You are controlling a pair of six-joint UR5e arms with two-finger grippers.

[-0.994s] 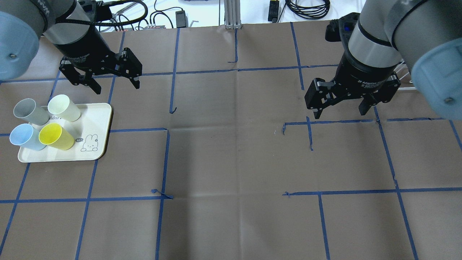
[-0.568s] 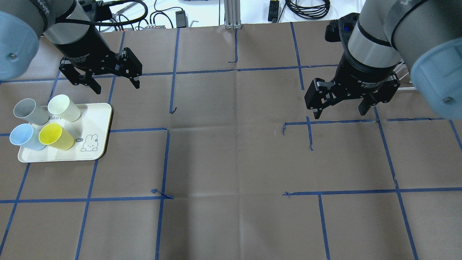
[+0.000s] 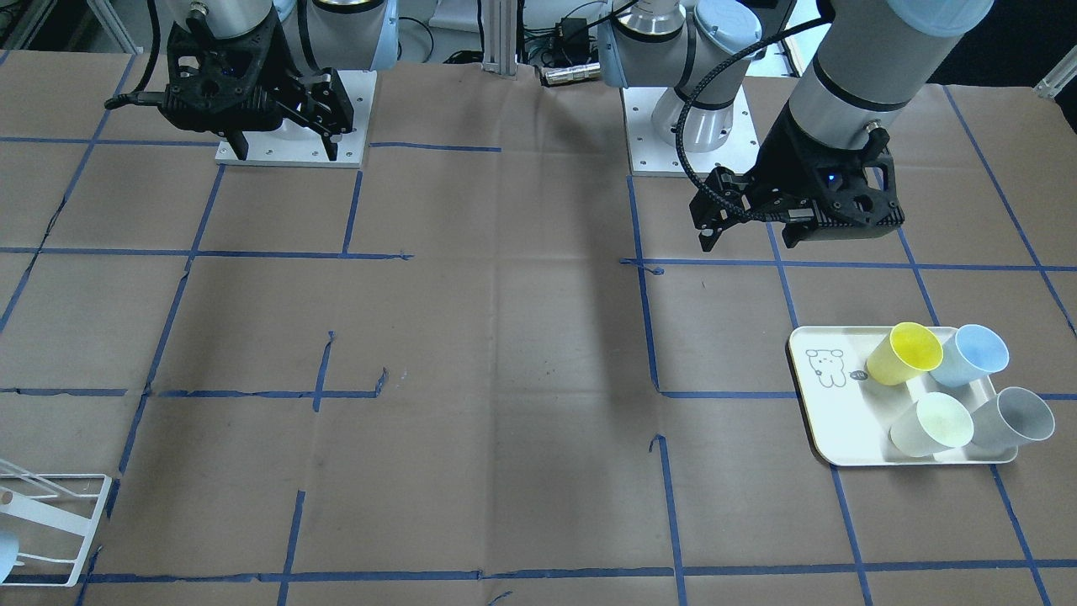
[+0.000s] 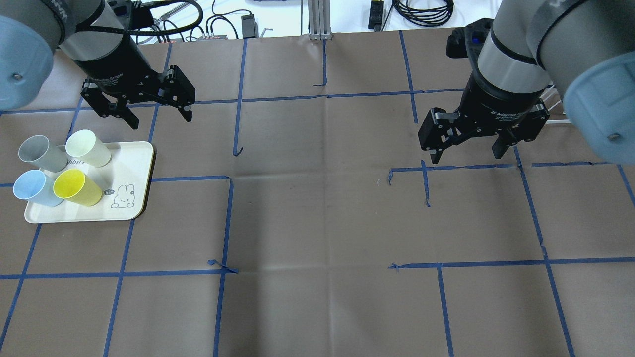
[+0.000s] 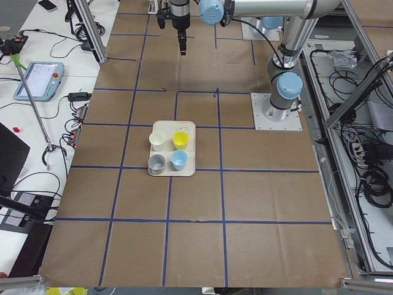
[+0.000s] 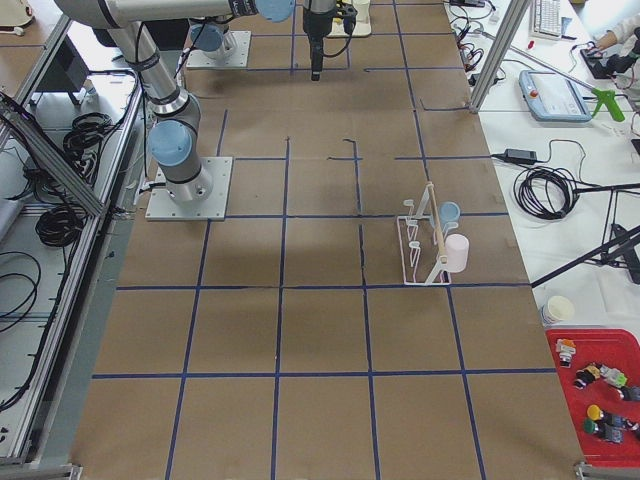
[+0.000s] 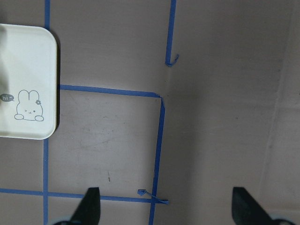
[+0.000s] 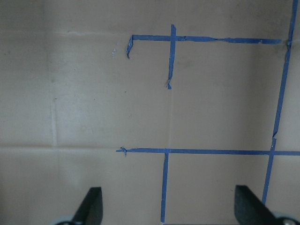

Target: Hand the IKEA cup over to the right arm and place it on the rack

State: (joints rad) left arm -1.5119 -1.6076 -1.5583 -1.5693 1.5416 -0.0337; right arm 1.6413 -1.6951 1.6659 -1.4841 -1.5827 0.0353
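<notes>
- Four cups stand upright, close together, at one end of a cream tray (image 4: 136,163) near the left edge of the paper-covered table (image 4: 322,208).
- The yellow cup (image 4: 74,187) and the blue cup (image 4: 31,188) make up the row nearer the robot. The pale green cup (image 4: 87,148) and the grey cup (image 4: 39,152) stand in the row behind them.
- A rabbit drawing (image 4: 124,197) marks the tray's bare end, the one toward the table's middle.
- The left gripper (image 4: 159,119) hangs above the bare paper just off the tray's inner side. Its two fingers are spread wide with nothing between them, and they touch neither the tray nor any cup.
- The left wrist view shows both fingertips far apart at the bottom of the frame. The tray's rabbit corner lies at upper left, and only taped paper lies below.
- The right gripper (image 4: 466,156) hangs over the table's right half. It too is spread wide and empty, with bare paper beneath it.
- The rack (image 6: 420,245), made of thin white wire, stands by the table edge across from the robot, toward the right end and well apart from both grippers.
- A light blue cup (image 6: 450,212) and a pale pink cup (image 6: 457,253) hang on the rack's outer side.
- Blue tape (image 4: 226,223) divides the brown surface into squares.
</notes>
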